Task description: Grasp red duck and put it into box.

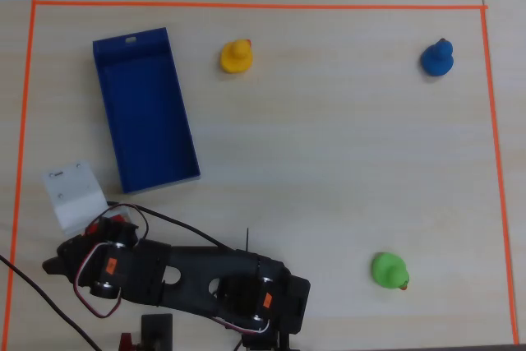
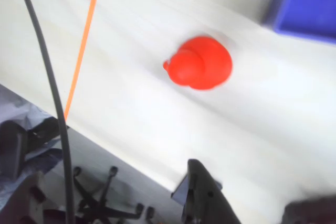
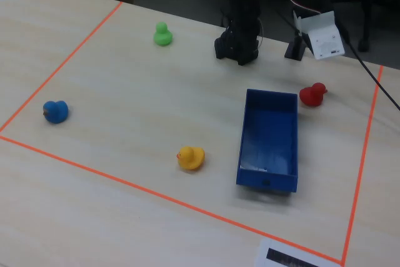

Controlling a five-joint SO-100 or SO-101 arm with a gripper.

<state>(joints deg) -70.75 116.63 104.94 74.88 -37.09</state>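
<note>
The red duck sits on the table just past the far end of the blue box, nothing holding it. Risk I see: it's round and glossy, so an off-centre pinch could squirt it away. The arm hangs above, gripper apart from it, looks open but hard to tell.
</note>
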